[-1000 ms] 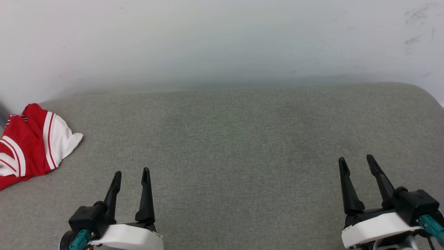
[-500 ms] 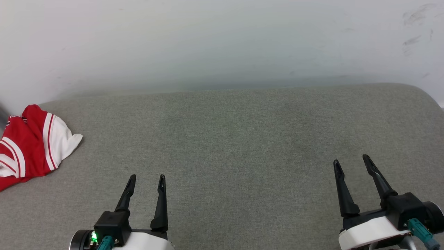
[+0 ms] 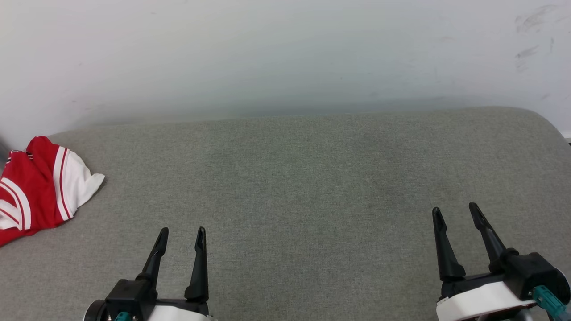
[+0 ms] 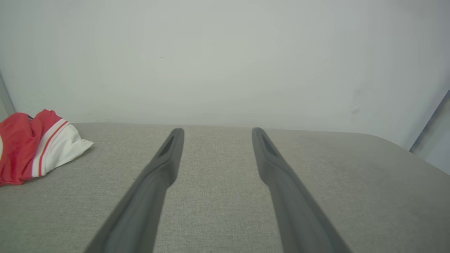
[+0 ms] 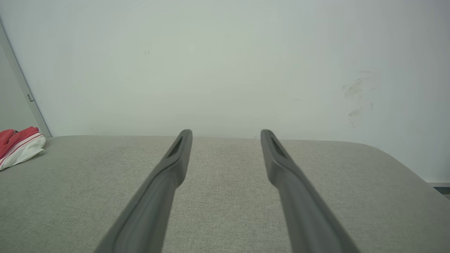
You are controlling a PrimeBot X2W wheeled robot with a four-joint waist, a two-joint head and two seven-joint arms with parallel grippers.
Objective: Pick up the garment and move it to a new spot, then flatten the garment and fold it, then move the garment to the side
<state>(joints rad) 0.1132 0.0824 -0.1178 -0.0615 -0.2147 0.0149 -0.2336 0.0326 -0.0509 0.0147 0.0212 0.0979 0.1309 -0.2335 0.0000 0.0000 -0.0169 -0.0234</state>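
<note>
Left tool [image 3: 182, 230] shifted, right tool [image 3: 454, 207] spread, one garment [image 3: 35, 187]

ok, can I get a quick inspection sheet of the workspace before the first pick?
Surface: grey fabric pad, flat and even.
Job's things: garment, red with a white sleeve, lies crumpled at the pad's far left. The head view's edge cuts part of it off. Neither tool touches it.
Clutter: nothing seen.
Tools: left tool is open and holds nothing. right tool is open and holds nothing. Both are at the near side of the pad.
Cables: teal plug at the right tool's base. No loose cable seen on the pad.
Surroundings: pale wall behind the pad, with scuff marks at its upper right.
</note>
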